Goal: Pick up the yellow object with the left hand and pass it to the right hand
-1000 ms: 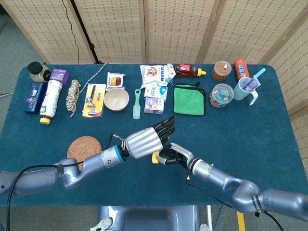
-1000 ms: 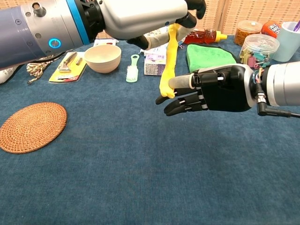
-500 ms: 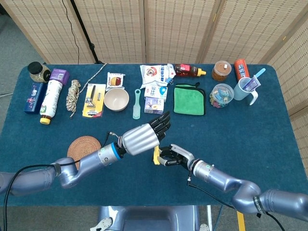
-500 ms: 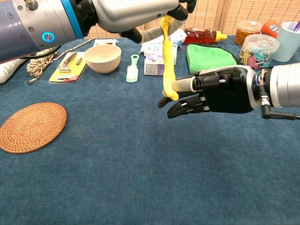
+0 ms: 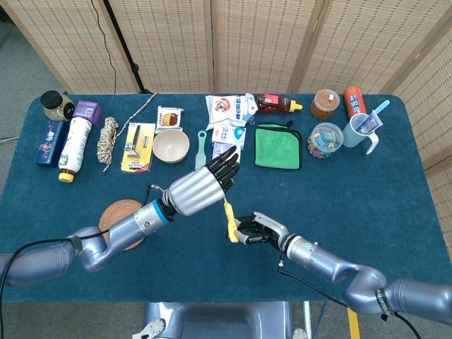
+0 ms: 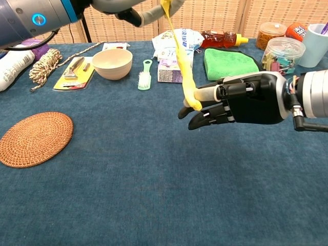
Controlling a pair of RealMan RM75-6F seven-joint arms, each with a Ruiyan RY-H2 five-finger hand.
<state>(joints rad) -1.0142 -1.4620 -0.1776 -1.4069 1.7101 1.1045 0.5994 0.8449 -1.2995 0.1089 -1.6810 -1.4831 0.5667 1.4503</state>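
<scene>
The yellow object point(image 6: 180, 56) is a long thin rubbery strip, drawn taut on a slant above the table's middle. My left hand point(image 6: 130, 10) pinches its upper end at the top edge of the chest view. My right hand point(image 6: 241, 97) holds the lower end between thumb and curled fingers. From the head view, the yellow object point(image 5: 229, 219) hangs between my left hand point(image 5: 201, 187) and my right hand point(image 5: 258, 229), both raised off the blue cloth.
A woven coaster point(image 6: 35, 138) lies front left. Behind the hands are a beige bowl point(image 6: 111, 62), a pale green brush point(image 6: 145, 76), a small box point(image 6: 169, 72) and a green cloth point(image 6: 230, 60). Bottles, jars and a mug point(image 5: 360, 131) line the far edge.
My left hand has risen and drawn back to the left with the strip's upper end. The strip has stretched longer, while its lower end stays in my right hand.
</scene>
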